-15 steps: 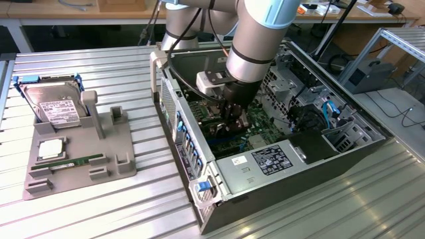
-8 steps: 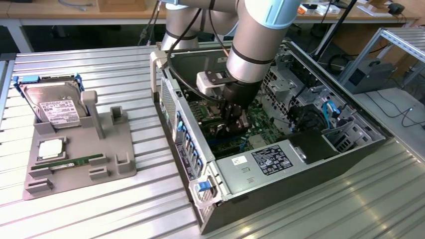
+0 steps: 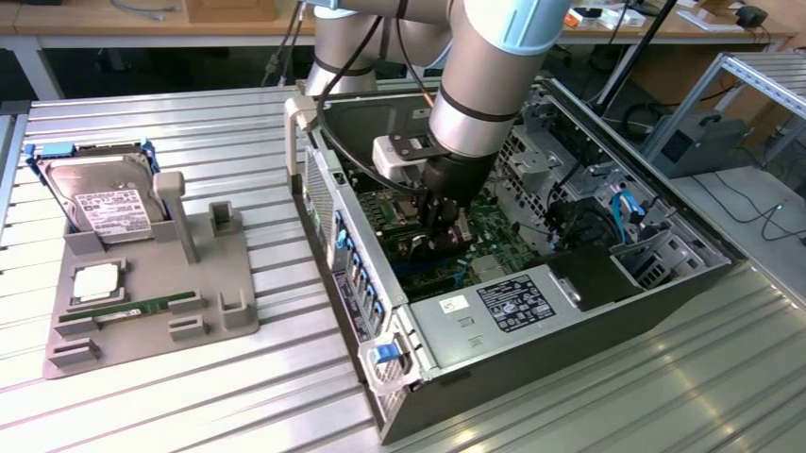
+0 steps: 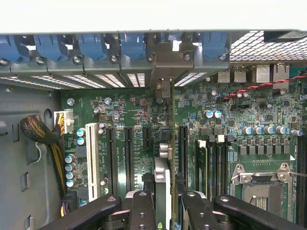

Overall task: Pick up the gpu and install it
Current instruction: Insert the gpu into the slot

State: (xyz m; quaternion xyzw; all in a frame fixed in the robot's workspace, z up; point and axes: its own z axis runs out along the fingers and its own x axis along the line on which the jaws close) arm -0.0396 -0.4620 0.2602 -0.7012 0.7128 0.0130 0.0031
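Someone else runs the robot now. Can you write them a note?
End effector: shut on the graphics card.
Graphics card: inside the open computer case, upright at the slots on the main board, its metal end at the back wall.
Done: card picked up and brought in.
Left: card not yet let go; cannot tell if it is fully pushed in.
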